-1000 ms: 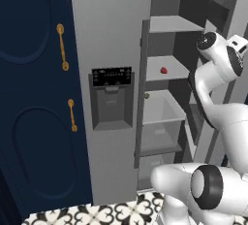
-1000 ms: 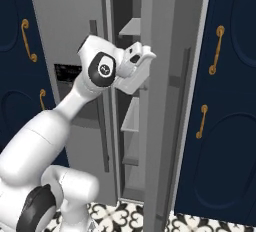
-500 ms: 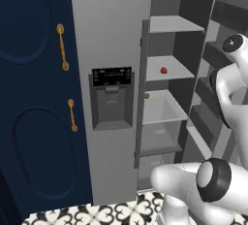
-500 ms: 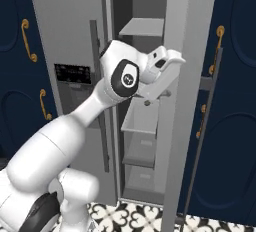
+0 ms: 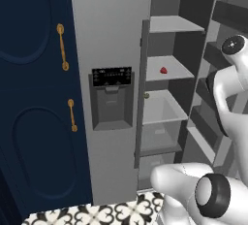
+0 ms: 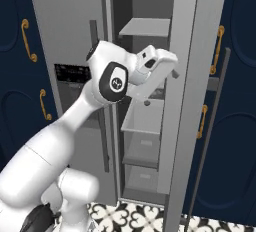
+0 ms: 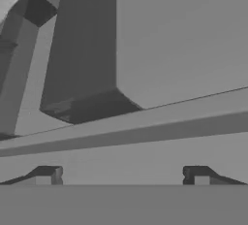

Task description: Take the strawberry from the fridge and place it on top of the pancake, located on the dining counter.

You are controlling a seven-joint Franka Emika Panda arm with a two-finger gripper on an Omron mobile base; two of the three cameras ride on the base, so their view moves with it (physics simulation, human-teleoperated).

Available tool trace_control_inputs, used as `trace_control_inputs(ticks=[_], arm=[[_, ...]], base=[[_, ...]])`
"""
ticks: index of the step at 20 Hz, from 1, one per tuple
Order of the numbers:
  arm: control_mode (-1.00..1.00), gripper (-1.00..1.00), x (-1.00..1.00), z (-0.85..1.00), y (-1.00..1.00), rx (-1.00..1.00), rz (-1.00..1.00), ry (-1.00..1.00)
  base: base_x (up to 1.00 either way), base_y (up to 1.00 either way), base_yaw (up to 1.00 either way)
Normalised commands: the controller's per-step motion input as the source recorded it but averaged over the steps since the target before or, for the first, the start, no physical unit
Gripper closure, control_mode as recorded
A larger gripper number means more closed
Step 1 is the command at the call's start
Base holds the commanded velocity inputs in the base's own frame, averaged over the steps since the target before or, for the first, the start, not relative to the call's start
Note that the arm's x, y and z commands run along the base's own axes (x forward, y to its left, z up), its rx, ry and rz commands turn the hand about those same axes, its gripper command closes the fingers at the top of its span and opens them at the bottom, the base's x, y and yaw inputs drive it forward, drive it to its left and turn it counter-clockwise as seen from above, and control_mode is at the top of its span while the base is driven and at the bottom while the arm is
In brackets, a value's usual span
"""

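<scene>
Fruit: tiny bright red strawberry (image 5: 163, 70), on pale grey shelf (image 5: 167, 69) at 1 o'clock.
Appliance: tall grey fridge (image 5: 109, 35), door ajar.
Gripper (image 7: 122, 174): wide open, empty.

I see a navy cabinet (image 5: 34, 98) with gold handles (image 5: 62, 47) left of me, and black-and-white patterned floor tiles (image 5: 97, 214) below.

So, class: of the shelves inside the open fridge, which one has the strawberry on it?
The second shelf from the top: the strawberry sits on it, with a bare shelf above and a drawer below.
</scene>
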Motion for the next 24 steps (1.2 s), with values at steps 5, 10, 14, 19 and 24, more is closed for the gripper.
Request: trace_control_inputs(ticks=[5,10,14,19,24], arm=[[-1.00,-1.00,0.03,0.15,0.83,0.22,0.10,-0.03],[-1.00,-1.00,0.49,-0.01,0.94,0.50,0.09,-0.05],[-1.00,-1.00,0.60,-0.21,1.00,0.51,0.11,-0.07],[-1.00,-1.00,-0.01,-0.06,0.57,0.39,0.00,0.11],[-1.00,-1.00,-0.77,-0.29,0.54,0.20,-0.02,0.11]], base=[[0.00,0.00,0.00],[0.00,0.00,0.00],[0.00,0.00,0.00],[0.00,0.00,0.00],[0.00,0.00,0.00]])
